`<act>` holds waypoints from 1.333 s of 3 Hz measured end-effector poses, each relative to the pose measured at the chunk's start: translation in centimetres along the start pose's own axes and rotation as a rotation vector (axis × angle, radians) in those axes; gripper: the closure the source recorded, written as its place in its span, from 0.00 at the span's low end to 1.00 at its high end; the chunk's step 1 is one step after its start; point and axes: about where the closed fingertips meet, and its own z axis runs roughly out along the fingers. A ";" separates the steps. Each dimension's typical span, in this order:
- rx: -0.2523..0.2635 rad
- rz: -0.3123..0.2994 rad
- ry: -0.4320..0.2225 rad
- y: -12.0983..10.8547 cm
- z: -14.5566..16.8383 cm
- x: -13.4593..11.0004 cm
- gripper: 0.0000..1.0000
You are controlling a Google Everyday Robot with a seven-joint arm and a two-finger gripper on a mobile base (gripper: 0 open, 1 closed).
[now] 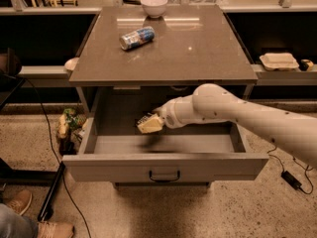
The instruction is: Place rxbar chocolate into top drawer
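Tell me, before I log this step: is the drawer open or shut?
Open: the drawer is pulled out, its floor visible, with the pincer over it.

Claw (148,124) inside open top drawer (163,163), tabletop (198,53) above.
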 end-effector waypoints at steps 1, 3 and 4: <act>-0.026 -0.010 -0.015 0.0 3.6 -0.4 0.82; -0.079 -0.012 -0.025 0.0 7.5 -0.4 0.36; -0.086 0.006 -0.033 -0.1 8.0 0.0 0.12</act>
